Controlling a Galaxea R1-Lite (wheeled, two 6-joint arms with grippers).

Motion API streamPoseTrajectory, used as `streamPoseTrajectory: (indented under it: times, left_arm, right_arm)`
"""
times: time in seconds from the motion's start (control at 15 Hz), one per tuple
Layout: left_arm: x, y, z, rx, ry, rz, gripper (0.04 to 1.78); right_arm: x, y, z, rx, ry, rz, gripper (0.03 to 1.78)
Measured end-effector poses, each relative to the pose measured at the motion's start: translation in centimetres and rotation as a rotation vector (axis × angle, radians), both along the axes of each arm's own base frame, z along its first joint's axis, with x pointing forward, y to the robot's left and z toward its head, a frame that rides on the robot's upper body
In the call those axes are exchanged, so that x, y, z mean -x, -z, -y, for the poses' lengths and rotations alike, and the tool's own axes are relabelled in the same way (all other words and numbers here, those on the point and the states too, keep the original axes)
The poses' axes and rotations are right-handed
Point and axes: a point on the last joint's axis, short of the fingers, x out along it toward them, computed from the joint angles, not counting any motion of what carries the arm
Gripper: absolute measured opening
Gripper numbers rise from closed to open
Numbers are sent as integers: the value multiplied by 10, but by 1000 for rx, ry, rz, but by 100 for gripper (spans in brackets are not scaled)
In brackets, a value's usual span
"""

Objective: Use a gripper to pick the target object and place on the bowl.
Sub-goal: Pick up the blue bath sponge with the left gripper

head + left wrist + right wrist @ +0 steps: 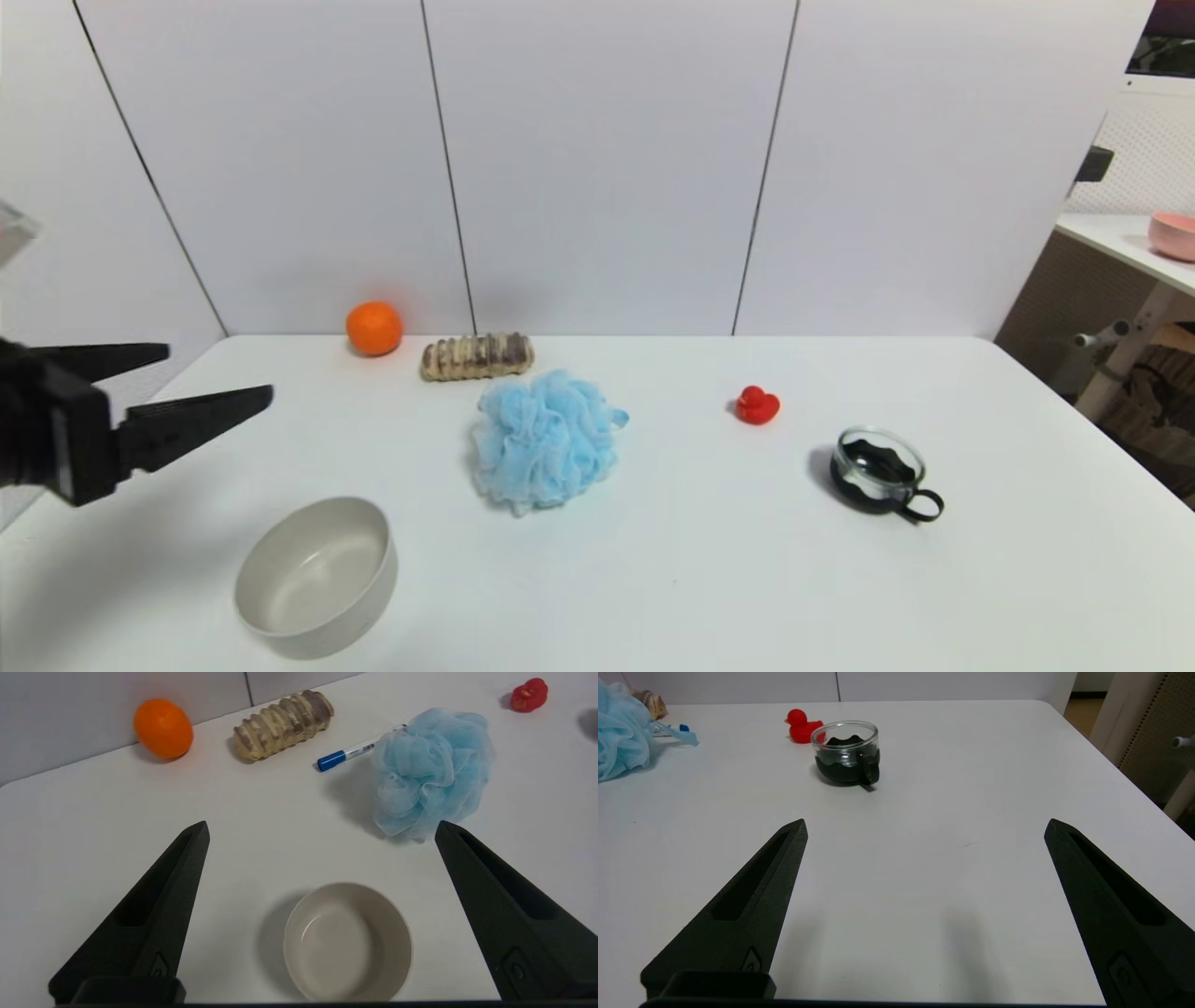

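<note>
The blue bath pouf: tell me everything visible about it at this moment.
The blue bath pouf is a fluffy ball of gathered light blue mesh, soft and ruffled, with a short loop at its right edge. It sits on the white table near the middle, untouched by either gripper. A blue-capped marker lies behind it, one end hidden by the mesh. The beige bowl stands apart from it, nearer the robot and to its left, empty. The left gripper hovers open, well to its left.

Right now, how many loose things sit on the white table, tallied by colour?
Blue: 2, pouf and marker
Orange: 1, fruit
Red: 1, duck
Beige: 2, bowl and ridged roll
Clear and black: 1, cup
Total: 7
</note>
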Motion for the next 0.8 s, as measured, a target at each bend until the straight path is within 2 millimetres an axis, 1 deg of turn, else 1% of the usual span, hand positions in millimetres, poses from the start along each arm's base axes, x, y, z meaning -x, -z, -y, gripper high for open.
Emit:
streamPoseTrajectory:
  times: [0.13,0.4,0.6,0.8]
  left_arm:
    - [-34,0,18,-10,82,-49,171]
    - [-89,12,60,-18,239,-144,171]
    - [-119,32,93,-38,313,-215,171]
    - [-141,47,123,-60,372,-262,171]
  right_arm:
    - [0,0,0,0,0,0,175]
    - [0,0,0,0,0,0,175]
    - [0,0,0,0,0,0,175]
    - [0,0,0,0,0,0,175]
